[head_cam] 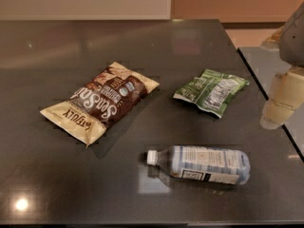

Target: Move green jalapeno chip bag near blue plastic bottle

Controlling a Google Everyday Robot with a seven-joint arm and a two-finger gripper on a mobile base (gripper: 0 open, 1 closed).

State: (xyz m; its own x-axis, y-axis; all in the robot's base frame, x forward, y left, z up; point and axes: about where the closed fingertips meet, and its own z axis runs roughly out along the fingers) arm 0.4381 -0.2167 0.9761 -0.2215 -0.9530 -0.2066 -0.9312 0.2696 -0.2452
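So, crinkled green jalapeno chip bag (211, 91) w/ white label; gripper (278, 107) at right edge, state unclear.

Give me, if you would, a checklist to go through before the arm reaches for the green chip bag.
1. Green chip bag in full view, lying flat on the table with nothing on top: ok.
2. Bottle in view, on its side, cap pointing left, in front of the green bag: ok.
3. Bare strip of table between the green bag and the bottle to set the bag down: ok.
4. Brown chip bag lies apart, to the left of both, out of the path: ok.
5. Gripper lined up over the green bag: not ok; it hangs at the right edge of the view, beside the bag and clear of it.
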